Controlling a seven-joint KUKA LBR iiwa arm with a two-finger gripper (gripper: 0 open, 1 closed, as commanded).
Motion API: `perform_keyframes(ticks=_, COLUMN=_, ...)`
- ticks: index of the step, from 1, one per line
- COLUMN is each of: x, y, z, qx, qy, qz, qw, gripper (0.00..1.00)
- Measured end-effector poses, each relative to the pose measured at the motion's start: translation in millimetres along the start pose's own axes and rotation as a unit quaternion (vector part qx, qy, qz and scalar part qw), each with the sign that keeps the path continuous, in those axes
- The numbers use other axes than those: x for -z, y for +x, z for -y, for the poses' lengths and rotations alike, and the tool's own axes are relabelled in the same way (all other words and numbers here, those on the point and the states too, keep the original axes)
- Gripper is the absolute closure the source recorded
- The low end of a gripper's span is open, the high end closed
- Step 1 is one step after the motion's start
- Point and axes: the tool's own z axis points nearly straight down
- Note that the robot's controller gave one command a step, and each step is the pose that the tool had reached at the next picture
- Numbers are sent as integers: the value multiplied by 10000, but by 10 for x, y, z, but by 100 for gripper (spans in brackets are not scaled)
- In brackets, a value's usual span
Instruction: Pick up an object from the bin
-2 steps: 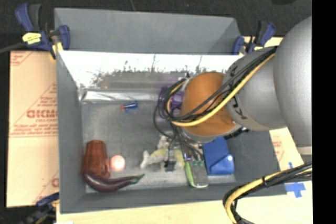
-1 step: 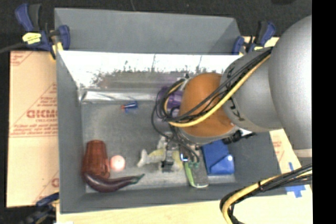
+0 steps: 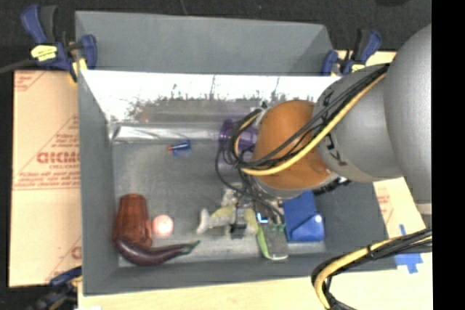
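Note:
My gripper [image 3: 243, 218] reaches down from under the orange wrist cover into the front middle of the bin. It is right above a small whitish-yellow toy figure [image 3: 215, 218] lying on the bin floor, and its tip is at the figure's right end. Just to the right lies a flat green-and-white item [image 3: 273, 242] against the front wall. A blue block [image 3: 304, 221] sits beside that, partly under the arm. Nothing can be seen held in the gripper.
A brown pipe-shaped object [image 3: 136, 232] lies in the front left corner with a pink ball [image 3: 162, 226] against it. A small blue piece [image 3: 179, 148] rests near the back wall. A purple thing [image 3: 244, 133] sits half hidden behind the orange cover.

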Motion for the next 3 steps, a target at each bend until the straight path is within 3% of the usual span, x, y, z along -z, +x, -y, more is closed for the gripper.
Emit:
perform_keyframes(ticks=1, x=629, y=36, z=-75, qx=-17, qy=-4, qz=-25, qw=10000, gripper=100)
perform_keyframes(ticks=3, x=-96, y=38, z=41, qx=-303, qy=-15, qz=37, qw=9995, gripper=100)
